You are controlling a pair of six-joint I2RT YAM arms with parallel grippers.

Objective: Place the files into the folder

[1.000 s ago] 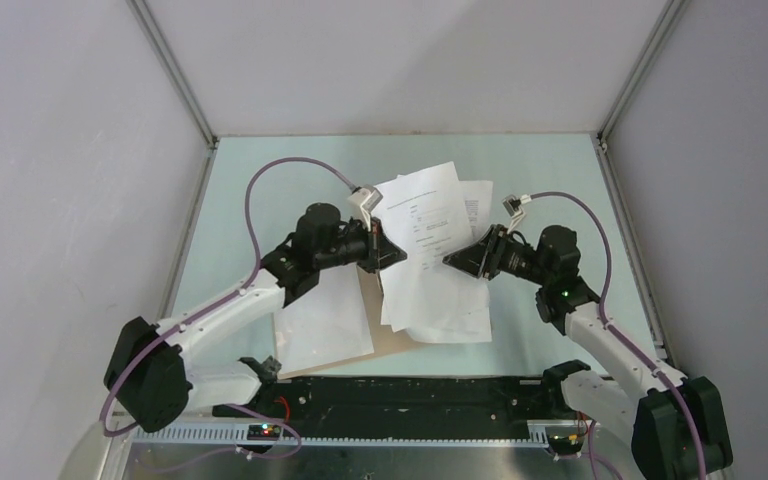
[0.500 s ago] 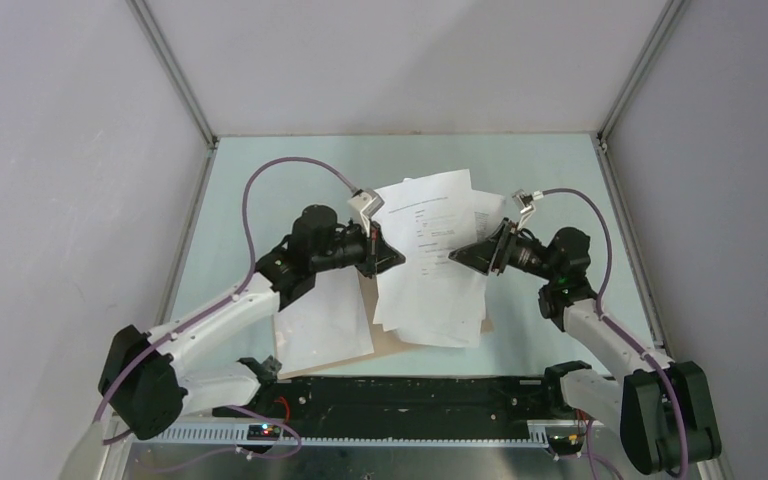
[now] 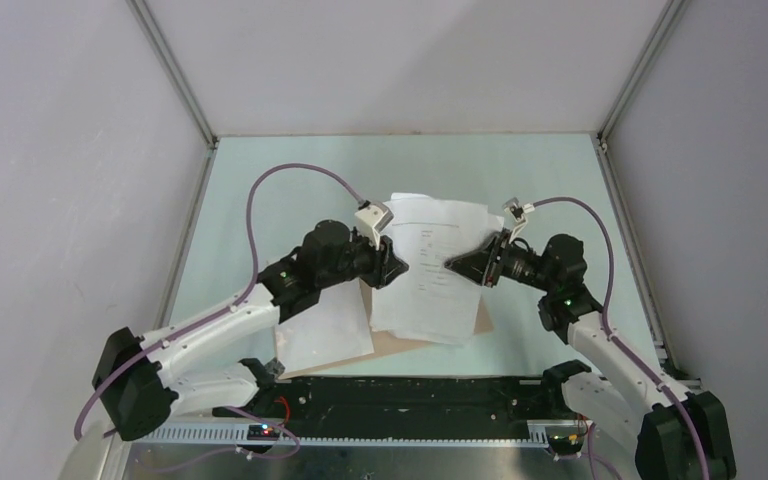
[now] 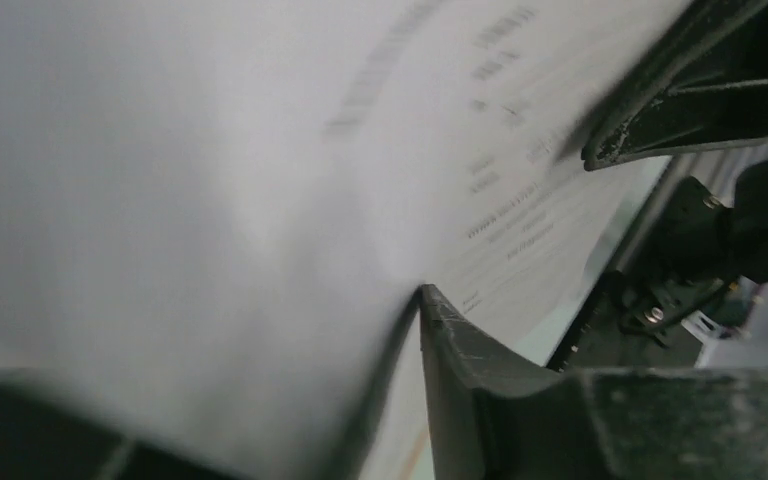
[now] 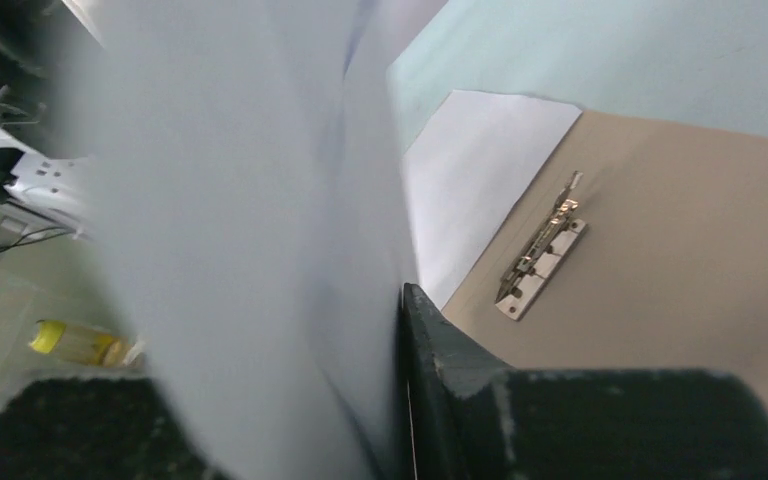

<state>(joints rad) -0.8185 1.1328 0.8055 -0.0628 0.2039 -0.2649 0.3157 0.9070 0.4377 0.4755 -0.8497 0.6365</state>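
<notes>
1. Top view: bright, even, diffuse light from overhead; only faint soft shadows on the table (image 3: 260, 190); sharp throughout.
2. Left wrist view: the files (image 4: 210, 180) sit against the lens, washed grey, print smeared by blur.
3. Right wrist view: near sheets blurred; the folder (image 5: 680, 250) is sharp, and its metal clip (image 5: 540, 262) glints.

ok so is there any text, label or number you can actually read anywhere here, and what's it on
No text here can be read.
Black printed lines on the top one of the white paper sheets: too small from above and blurred in the left wrist view.
Small silver metal clip on the tan-brown card folder: no marking visible.
</notes>
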